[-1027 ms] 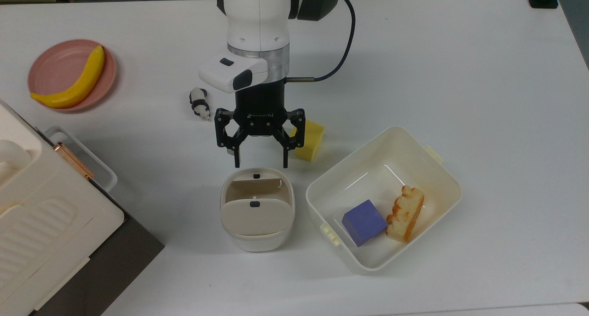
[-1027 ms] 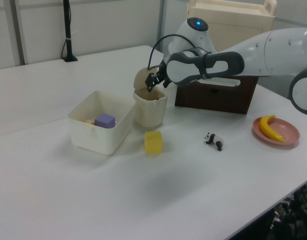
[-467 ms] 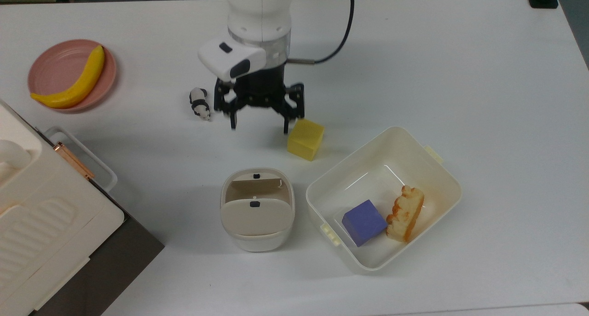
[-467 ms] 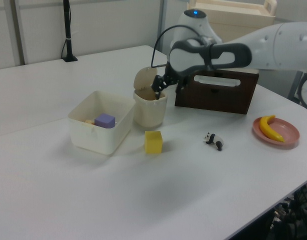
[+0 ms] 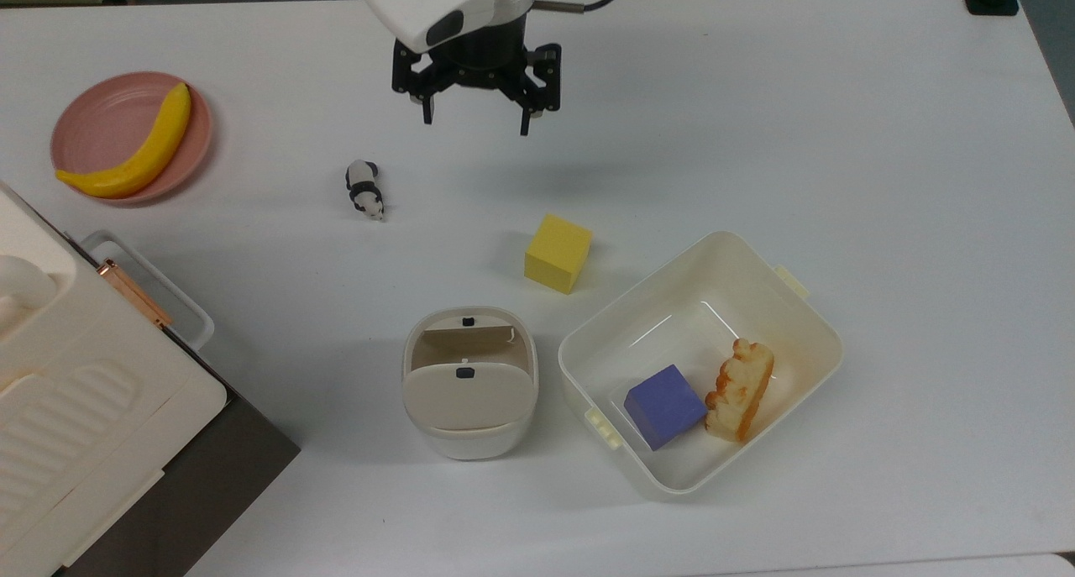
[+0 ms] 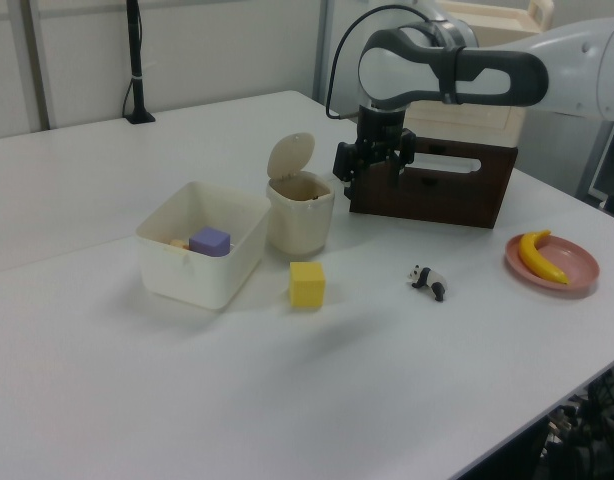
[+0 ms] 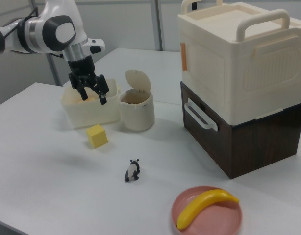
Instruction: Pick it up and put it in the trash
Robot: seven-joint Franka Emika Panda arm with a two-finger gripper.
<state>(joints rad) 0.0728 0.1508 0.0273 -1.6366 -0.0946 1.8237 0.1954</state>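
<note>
**A:** What can go wrong from here?

**B:** Mainly a false finish. The gripper (image 5: 475, 123) hangs above the table (image 5: 840, 140), well apart from the bin (image 5: 470, 447), with its fingers spread and nothing between them. The paper wad is hidden. I judge it lies inside the bin, whose lid (image 6: 290, 155) stands open. If it caught on the rim, it may fall out.

**A:** And what is around?

**B:** The stacked boxes (image 7: 238, 73) stand aside. The tub (image 5: 647, 287) is just beside the bin, so a low pass could knock it. The plate (image 5: 101, 115) with the banana (image 5: 134, 153) is well apart. The yellow cube (image 5: 558, 254) and the panda (image 5: 365, 188) lie between gripper and bin, and would block only a low move.
</note>
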